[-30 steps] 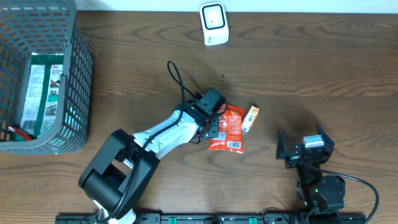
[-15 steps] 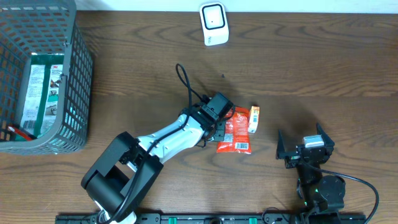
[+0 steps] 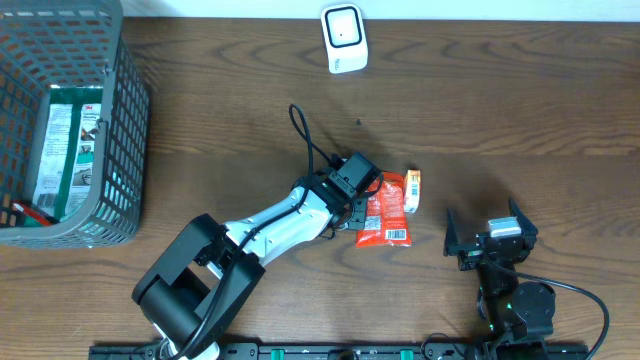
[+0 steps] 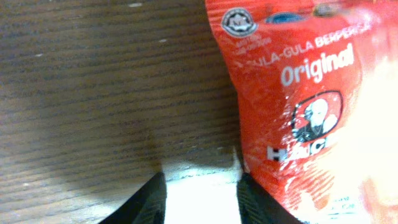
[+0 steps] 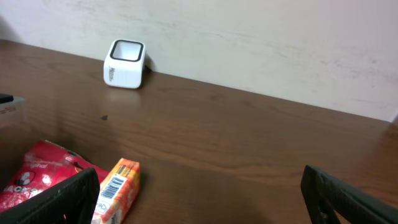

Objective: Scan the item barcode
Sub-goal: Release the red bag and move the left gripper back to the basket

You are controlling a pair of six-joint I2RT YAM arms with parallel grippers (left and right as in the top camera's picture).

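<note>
Grey plastic lattice is being seen as a tall rectangular mesh basket (image 3: pixel 125 130) at ten o'clock on the dark brown grained wooden table (image 3: pixel 520 110). A flat green-and-white carded pack (image 3: pixel 70 150) is being contained in it. Something red (image 3: pixel 30 212) is being glimpsed at its seven o'clock corner, too hidden to be identified.

A glossy, crinkled red foil candy packet (image 3: pixel 385 210) (image 4: pixel 298 106) (image 5: pixel 37 171) is being rested flat just off the table's centre toward four o'clock, its white barcode label being shown face up at its six o'clock end. A small orange cardboard carton (image 3: pixel 410 190) (image 5: pixel 118 186) is being laid just beside the packet's one o'clock edge. A white rounded-cube plastic scanner (image 3: pixel 344 38) (image 5: pixel 126 63) is being stood at twelve o'clock, well apart from both.

The left gripper (image 3: pixel 362 200) (image 4: pixel 202 196) is being shown with jaws partly apart and nothing between them, one finger (image 4: pixel 252 199) being set against the packet's nine o'clock edge. The right gripper (image 3: pixel 490 240) (image 5: pixel 199 199), at five o'clock, is being shown with jaws spread wide and empty.
</note>
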